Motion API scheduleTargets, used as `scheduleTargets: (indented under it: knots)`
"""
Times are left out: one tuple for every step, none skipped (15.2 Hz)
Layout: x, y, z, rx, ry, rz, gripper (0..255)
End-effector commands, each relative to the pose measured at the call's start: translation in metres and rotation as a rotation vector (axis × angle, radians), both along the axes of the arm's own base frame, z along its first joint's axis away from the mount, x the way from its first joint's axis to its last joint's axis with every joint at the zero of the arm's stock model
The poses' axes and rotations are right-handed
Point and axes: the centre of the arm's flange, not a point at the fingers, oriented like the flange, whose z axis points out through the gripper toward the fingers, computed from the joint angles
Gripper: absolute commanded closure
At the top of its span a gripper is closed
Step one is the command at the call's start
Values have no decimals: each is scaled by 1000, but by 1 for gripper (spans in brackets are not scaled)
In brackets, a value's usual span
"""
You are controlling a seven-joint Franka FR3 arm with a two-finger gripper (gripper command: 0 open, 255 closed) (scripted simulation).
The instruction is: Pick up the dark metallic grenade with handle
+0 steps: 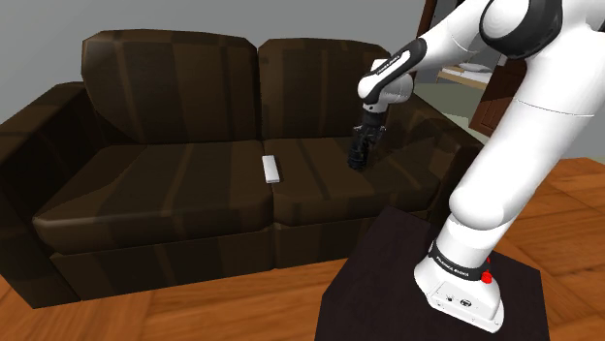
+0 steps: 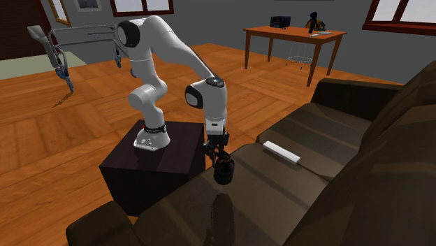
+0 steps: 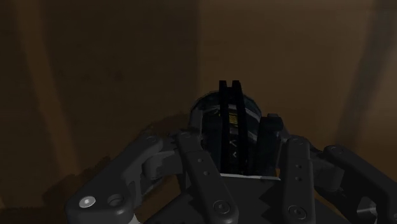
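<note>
dark brown sofa (image 1: 175, 184), and the black gripper (image 2: 221, 162) hangs over its seat cushion with the jaws closed in on the dark grenade (image 3: 232, 124). the fingers (image 3: 201, 168) clasp it from both sides, only as wide apart as the body itself. in the shoulder view it sits at about 3 o'clock from the white remote (image 1: 270, 170). the lever strip runs along the fingers, so i'd say the long axis is roughly upright, at 6 o'clock under the wrist. the shadow on the cushion suggests it's clear of the seat, so next is straight up to 12.
</note>
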Motion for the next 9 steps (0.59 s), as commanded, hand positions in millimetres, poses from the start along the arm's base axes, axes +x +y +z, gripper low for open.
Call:
scheduleTargets:
  knots:
    - [0, -1, 11, 0, -1, 0, 255]
    - [0, -1, 16, 0, -1, 0, 255]
    - [0, -1, 22, 0, -1, 0, 255]
    - [0, -1, 27, 0, -1, 0, 255]
    - [0, -1, 32, 0, -1, 0, 255]
    - [0, -1, 38, 0, -1, 0, 255]
    - [0, -1, 43, 0, -1, 0, 255]
    - [0, -1, 44, 0, -1, 0, 255]
    - [0, -1, 44, 0, -1, 0, 255]
